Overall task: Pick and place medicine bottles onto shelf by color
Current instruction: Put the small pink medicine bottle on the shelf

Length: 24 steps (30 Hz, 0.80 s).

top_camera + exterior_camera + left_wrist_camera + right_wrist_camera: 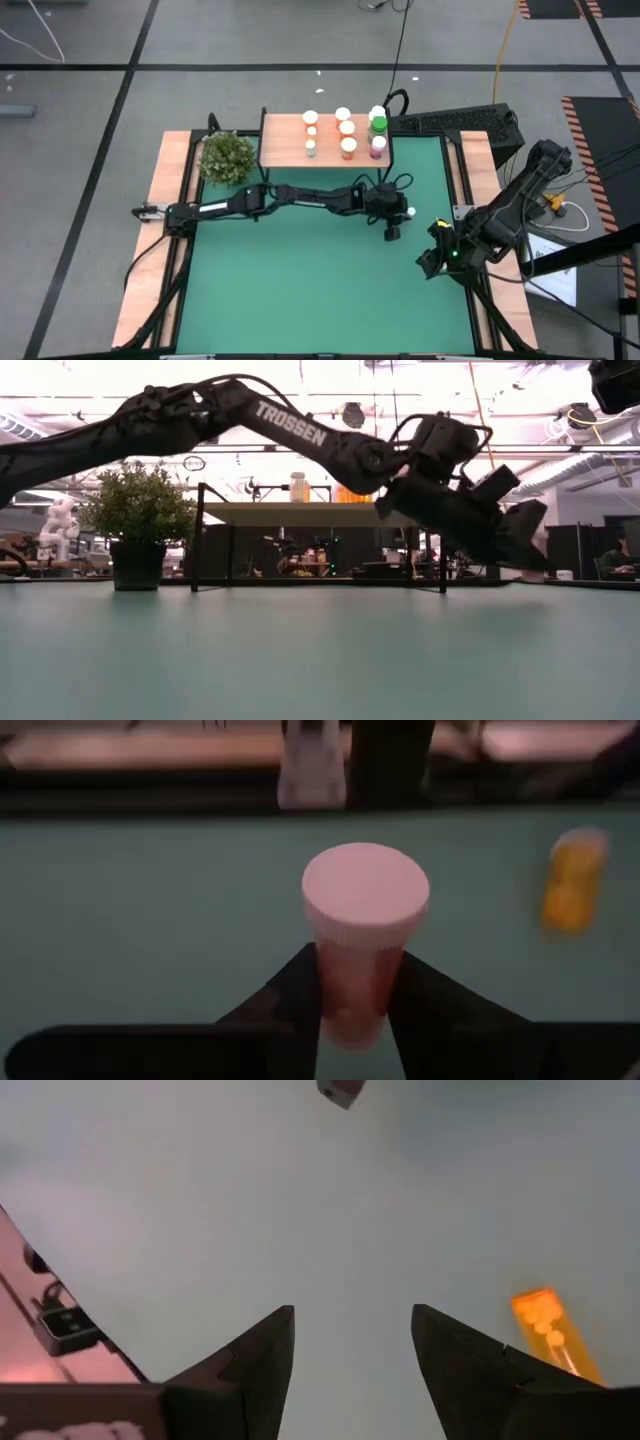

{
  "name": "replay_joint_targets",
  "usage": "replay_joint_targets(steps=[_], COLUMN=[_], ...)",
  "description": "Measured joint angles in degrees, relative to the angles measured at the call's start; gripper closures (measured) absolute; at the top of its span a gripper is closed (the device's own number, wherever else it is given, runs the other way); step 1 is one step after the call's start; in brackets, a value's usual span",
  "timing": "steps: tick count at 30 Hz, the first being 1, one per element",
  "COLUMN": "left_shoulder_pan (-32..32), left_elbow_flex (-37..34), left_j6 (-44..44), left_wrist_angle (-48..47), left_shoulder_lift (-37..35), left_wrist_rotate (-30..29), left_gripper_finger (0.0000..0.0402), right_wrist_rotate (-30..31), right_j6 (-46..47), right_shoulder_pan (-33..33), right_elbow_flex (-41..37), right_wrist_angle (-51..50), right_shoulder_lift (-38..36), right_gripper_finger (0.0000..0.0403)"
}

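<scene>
The left gripper (pixel 355 995) is clamped on a pink-bodied medicine bottle (pixel 362 935) with a ridged, round white cap; the bottle's lower end is hidden between the dark fingers. In the high view this gripper (pixel 400 215) sits over the green mat (pixel 300 290), just in front of the light-wood shelf (pixel 285 152), where other bottles (pixel 347 127) stand in rows. An orange bottle (pixel 573 880) beyond is blurred. The right gripper (pixel 352 1345) waits at the mat's right edge, jaws apart, an orange bottle (pixel 548 1330) partly hidden behind one finger.
</scene>
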Motion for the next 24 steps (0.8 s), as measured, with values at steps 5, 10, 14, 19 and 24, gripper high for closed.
replay_joint_targets(steps=[5,10,14,19,24], left_shoulder_pan=[-0.15,-0.19,-0.06,0.73,0.67], left_elbow_flex=[-0.08,-0.06,-0.1,-0.02,0.05], left_j6=[-0.62,-2.13,-3.98,-9.33,-10.13], left_wrist_angle=[-3.44,-7.13,-9.6,-14.19,-17.14], left_shoulder_lift=[-3.7,-6.69,-9.54,-13.18,-16.96], left_wrist_rotate=[-0.25,-0.48,-1.51,-1.53,-1.36], left_gripper_finger=[0.0299,0.0291,0.029,0.0289,0.0289], right_wrist_rotate=[0.07,1.98,7.01,13.5,13.28], right_j6=[-3.93,-7.44,-8.86,-7.29,-8.84], right_shoulder_pan=[0.01,0.03,0.04,0.01,0.03], right_elbow_flex=[0.0,0.0,0.0,0.0,0.0], right_wrist_angle=[-0.37,-1.44,-5.23,-11.86,-12.66], right_shoulder_lift=[0.86,0.84,0.85,0.81,0.61], right_gripper_finger=[0.0207,0.0207,0.0207,0.0207,0.0207])
